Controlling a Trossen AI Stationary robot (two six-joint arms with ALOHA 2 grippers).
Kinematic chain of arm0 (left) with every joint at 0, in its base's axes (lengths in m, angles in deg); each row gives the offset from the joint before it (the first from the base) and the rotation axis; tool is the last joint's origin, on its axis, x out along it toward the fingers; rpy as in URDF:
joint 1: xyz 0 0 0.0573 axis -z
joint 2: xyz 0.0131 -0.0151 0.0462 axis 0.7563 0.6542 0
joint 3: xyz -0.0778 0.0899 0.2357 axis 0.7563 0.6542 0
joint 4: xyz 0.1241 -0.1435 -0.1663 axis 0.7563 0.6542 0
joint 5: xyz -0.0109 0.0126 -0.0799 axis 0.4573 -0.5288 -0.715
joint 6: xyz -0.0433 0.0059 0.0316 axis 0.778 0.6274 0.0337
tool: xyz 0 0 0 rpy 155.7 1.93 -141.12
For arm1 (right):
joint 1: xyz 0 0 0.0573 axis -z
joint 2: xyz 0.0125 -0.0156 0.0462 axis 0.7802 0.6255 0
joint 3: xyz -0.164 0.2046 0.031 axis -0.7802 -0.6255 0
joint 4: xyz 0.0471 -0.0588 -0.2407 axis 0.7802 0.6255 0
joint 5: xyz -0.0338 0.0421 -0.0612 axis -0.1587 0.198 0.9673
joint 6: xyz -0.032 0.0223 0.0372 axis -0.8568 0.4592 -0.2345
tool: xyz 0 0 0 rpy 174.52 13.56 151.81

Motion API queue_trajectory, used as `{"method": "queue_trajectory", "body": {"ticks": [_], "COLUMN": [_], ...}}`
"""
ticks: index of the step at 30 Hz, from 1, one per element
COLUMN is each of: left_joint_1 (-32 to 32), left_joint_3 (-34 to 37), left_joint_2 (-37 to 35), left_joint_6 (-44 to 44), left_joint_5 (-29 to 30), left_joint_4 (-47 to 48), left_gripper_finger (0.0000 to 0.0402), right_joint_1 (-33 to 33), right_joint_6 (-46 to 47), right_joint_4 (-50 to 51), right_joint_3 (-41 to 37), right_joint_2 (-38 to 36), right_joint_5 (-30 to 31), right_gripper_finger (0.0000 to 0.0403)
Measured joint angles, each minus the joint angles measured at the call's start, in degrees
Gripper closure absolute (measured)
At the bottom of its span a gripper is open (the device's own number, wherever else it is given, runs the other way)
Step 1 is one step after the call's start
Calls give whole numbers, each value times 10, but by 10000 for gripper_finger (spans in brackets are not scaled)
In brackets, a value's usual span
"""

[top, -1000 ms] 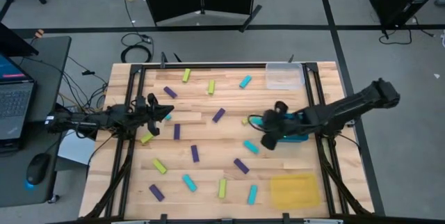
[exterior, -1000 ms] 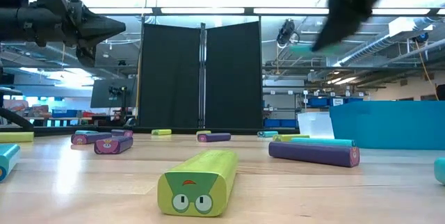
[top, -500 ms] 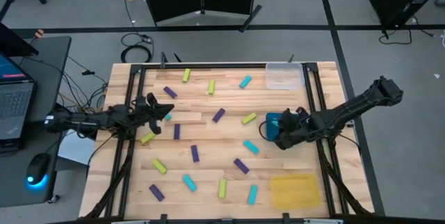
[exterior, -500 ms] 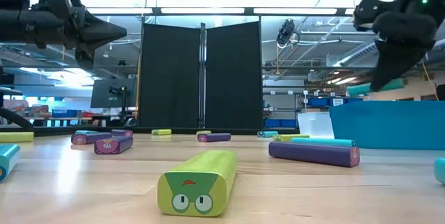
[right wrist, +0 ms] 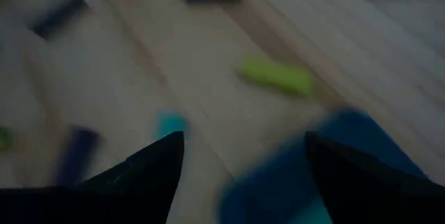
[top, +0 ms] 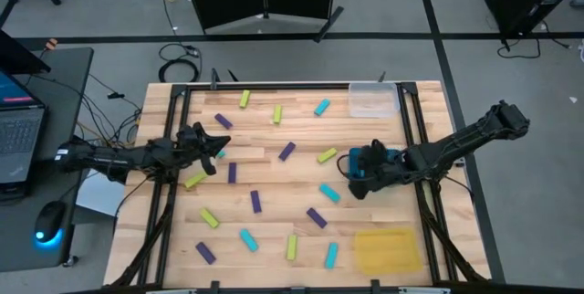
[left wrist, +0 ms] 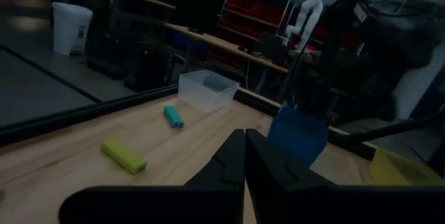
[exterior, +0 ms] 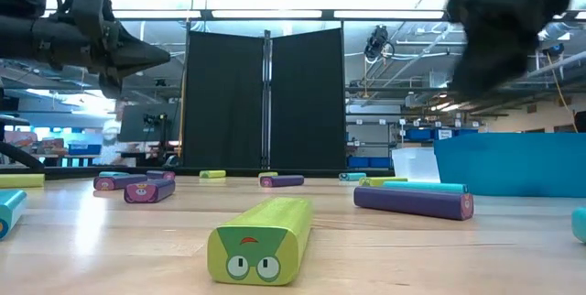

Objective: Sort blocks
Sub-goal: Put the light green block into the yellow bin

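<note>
A: Right end effector (top: 359,177) hangs over the near edge of the teal tray (top: 391,160), fingers spread apart in its wrist view, nothing between them.

B: Left end effector (top: 214,144)?

A: Pinched shut, empty, parked above the left side of the surface (top: 274,204). Waiting.

B: Blocks?

A: Blocks are scattered loose across the wood: purple, cyan, yellow-green. One yellow-green block (top: 327,155) lies just beside the teal tray; a cyan block (top: 329,193) sits near the right end effector. Yellow tray (top: 387,249) and clear tray (top: 373,101) look empty, as far as I can tell.

B: Risks?

A: My judgement: descending toward that cyan block could clip the tray wall, since the arm is so close. Neighbouring blocks lie at odd angles; a misaligned grasp would nudge one away.
</note>
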Motion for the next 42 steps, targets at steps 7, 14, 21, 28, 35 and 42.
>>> {"method": "queue_trajectory", "body": {"ticks": [7,14,21,28,35,42], "left_joint_1": [0,0,0,0,0,0], "left_joint_3": [0,0,0,0,0,0], "left_joint_2": [23,24,24,24,24,24], "left_joint_6": [0,16,17,17,16,15], "left_joint_5": [26,6,-1,-1,-1,-3], "left_joint_4": [-5,-5,-5,-4,-3,7], "left_gripper_finger": [385,385,385,385,385,385], "right_joint_1": [66,144,205,233,255,264], "right_joint_6": [-184,-356,-502,-581,-614,-614], "right_joint_4": [-157,-41,52,55,27,22], "right_joint_3": [7,127,208,210,210,211], "right_joint_2": [86,189,281,344,363,366], "right_joint_5": [-49,-115,-187,-202,-216,-226], "right_gripper_finger": [133,125,100,102,105,106]}}
